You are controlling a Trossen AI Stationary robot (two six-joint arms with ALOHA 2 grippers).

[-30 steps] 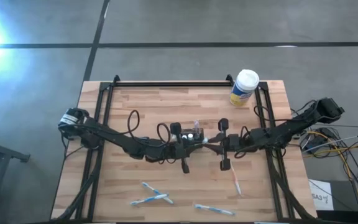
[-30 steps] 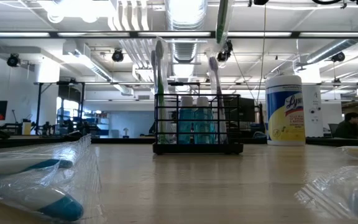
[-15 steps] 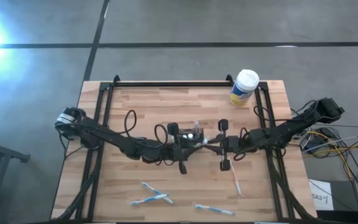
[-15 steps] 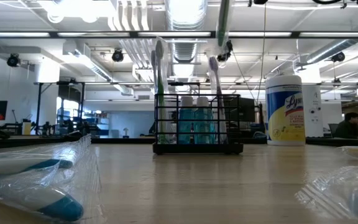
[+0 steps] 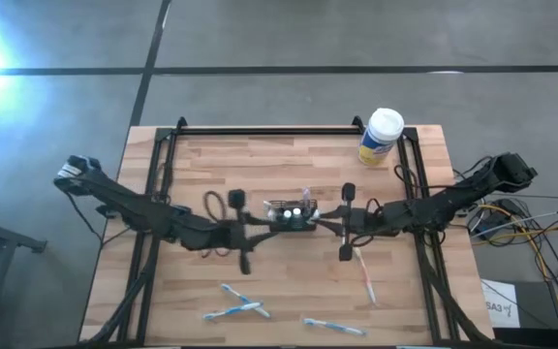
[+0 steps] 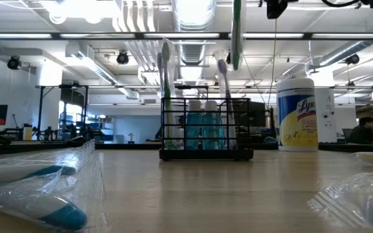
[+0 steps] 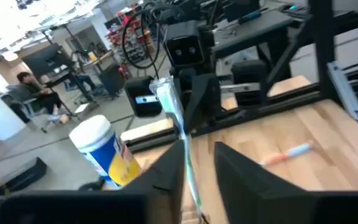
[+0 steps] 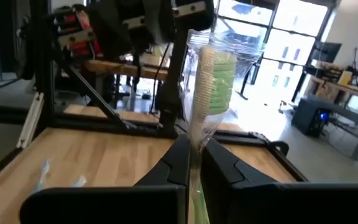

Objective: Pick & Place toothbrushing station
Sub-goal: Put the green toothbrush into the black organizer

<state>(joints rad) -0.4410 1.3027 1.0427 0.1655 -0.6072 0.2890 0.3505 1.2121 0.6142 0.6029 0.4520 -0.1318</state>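
The toothbrushing station [image 5: 292, 213] is a black wire holder standing on its base mid-table, with toothbrushes and small bottles in it; it also shows in the low view [image 6: 206, 133]. My right gripper [image 5: 320, 221] is just right of it, shut on a plastic-wrapped green toothbrush [image 8: 211, 68]. The toothbrush stands upright above the station's right part [image 6: 236, 32]. My left gripper [image 5: 267, 230] is left of the station, open and empty [image 7: 201, 155]. It faces the brush [image 7: 169, 99] from a short way off. My right gripper pinches the wrapped toothbrush's handle [image 8: 194, 138] between its two fingers [image 8: 219, 165]. The fingers come level from the table's right side and lie across the handle. The brush is upright and lifted clear, bristle head up, its lower end [image 6: 236, 65] hanging above the station.
A yellow white-capped canister [image 5: 381, 136] stands at the far right. Wrapped toothbrushes lie on the near part of the table [image 5: 235, 302], [image 5: 329, 325], [image 5: 368, 281]. Two of them fill the foreground of the low view [image 6: 37, 188], [image 6: 361, 194].
My left gripper has drawn back toward the table's left edge, away from the station and the brush. The green toothbrush in my right gripper now hangs lower and more upright over the station.
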